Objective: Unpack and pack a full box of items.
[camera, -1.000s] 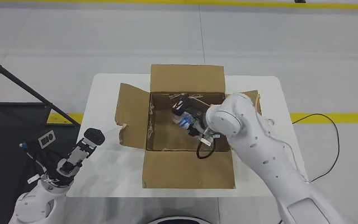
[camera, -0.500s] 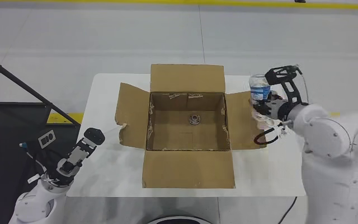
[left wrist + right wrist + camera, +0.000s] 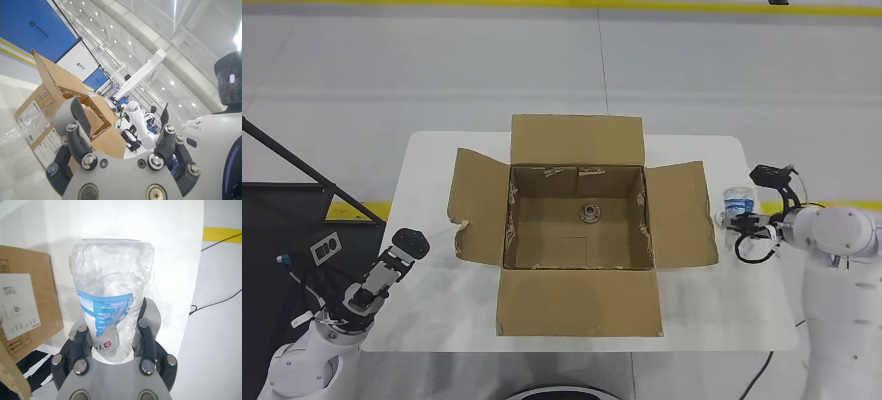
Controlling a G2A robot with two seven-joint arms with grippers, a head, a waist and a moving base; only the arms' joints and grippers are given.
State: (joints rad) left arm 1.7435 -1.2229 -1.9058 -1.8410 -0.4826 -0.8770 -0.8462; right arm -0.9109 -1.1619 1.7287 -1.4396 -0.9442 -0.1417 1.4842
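Note:
An open cardboard box (image 3: 578,290) stands in the middle of the white table (image 3: 432,170) with all flaps spread. One small round dark item (image 3: 588,212) lies on its floor. My right gripper (image 3: 745,222) is at the table's right edge, just past the right flap, shut on a crumpled clear plastic bottle (image 3: 735,203) with a blue label (image 3: 105,311). The bottle (image 3: 111,275) points bottom-first toward the table. My left gripper (image 3: 121,111) is open and holds nothing; it sits off the table's front left corner, aimed at the box (image 3: 56,89).
The box's side wall (image 3: 24,298) with a white label lies close beside the bottle. A black frame and mat (image 3: 282,210) stand to the left of the table. A black cable (image 3: 832,250) runs on the floor at the right.
The right arm lifted the bottle out of the box, carried it right over the flap, then lowered it toward the table's right edge. The left arm stayed still.

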